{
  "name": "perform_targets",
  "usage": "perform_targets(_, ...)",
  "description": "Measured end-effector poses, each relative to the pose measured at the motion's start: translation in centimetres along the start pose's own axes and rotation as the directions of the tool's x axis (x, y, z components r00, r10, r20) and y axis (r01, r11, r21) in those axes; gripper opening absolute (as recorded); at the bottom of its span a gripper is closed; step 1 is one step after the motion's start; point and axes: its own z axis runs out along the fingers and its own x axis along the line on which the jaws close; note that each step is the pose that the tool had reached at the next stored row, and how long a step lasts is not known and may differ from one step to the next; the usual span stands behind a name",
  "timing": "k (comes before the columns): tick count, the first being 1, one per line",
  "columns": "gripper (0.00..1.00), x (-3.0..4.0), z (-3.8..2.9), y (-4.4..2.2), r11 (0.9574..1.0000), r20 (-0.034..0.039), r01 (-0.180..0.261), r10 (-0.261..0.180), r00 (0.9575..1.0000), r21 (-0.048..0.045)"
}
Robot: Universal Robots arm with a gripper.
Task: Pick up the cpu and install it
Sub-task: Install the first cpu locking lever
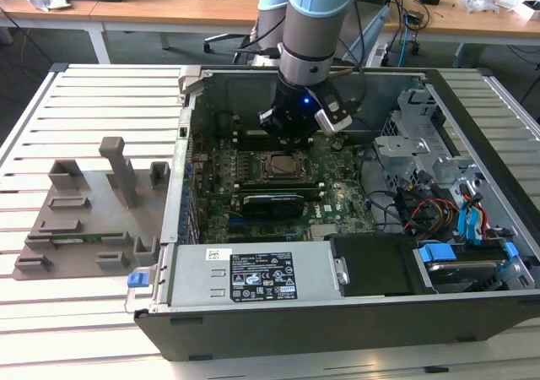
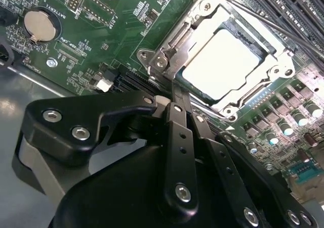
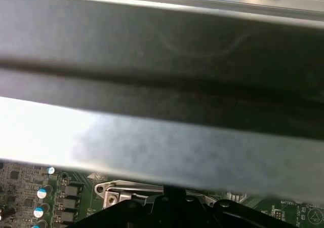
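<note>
Here, across the exterior view from its left, a grey fixture (image 1: 84,211) is seen on the slatted surface (image 1: 101,93), then the open computer case (image 1: 337,312), where the cpu (image 2: 228,66), judged light, stiff, fragile and best held by its edges, is seated in the socket (image 2: 167,50), with the end effector (image 2: 174,93) beside it, its jaws drawn together on nothing.

Pale blue-and-silver arm (image 1: 316,17), black gripper (image 2: 174,93) (silver screws).

In the first wrist view, a blurred grey case wall (image 3: 162,86) hides most of the motherboard (image 3: 55,187); the socket frame (image 3: 126,190) is cut off at the edge.
</note>
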Motion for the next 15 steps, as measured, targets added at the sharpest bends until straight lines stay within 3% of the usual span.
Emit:
perform_targets(7, 0.11, -0.06, 0.02, -0.12, 1.0, 0.0012, 0.0, 0.0, 1.0, -0.0003)
perform_targets(15, 0.11, 2.3, 0.07, 0.17, 1.0, 0.0171, 0.001, -0.001, 0.9999, 0.0018)
